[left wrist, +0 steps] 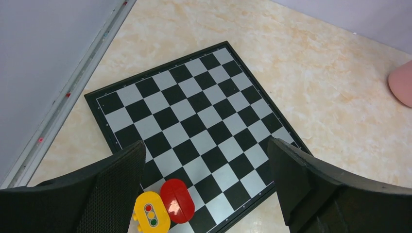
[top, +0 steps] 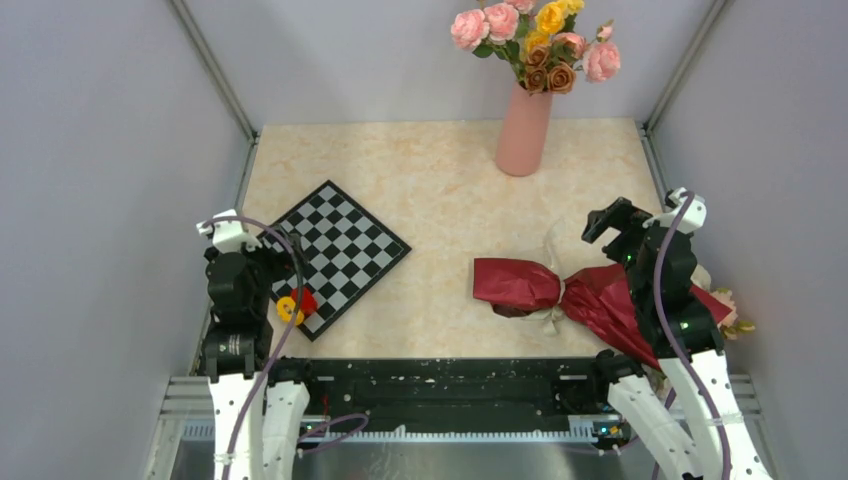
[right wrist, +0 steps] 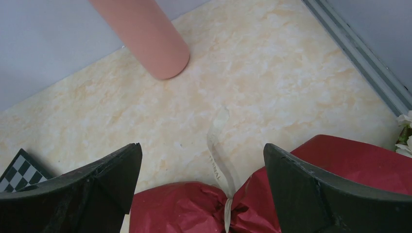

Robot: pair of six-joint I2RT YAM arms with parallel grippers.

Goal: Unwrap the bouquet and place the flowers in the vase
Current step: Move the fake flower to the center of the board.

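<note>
Beige marbled bench (top: 440, 170), grey walls (top: 100, 200) around | left arm (top: 238, 285) held high over chessboard's left side, left jaws wide open, empty | vase (top: 523, 135) upright at rear | bouquet (top: 520, 283) lying ribbon-tied near front | right arm (top: 665, 270) over it, right jaws wide open, empty

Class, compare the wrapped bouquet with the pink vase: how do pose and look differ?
The bouquet lies on its side, near right; the vase stands upright at the far edge. The bouquet is crinkled dark red paper; the vase is smooth salmon-pink. Both rest on the table.
</note>
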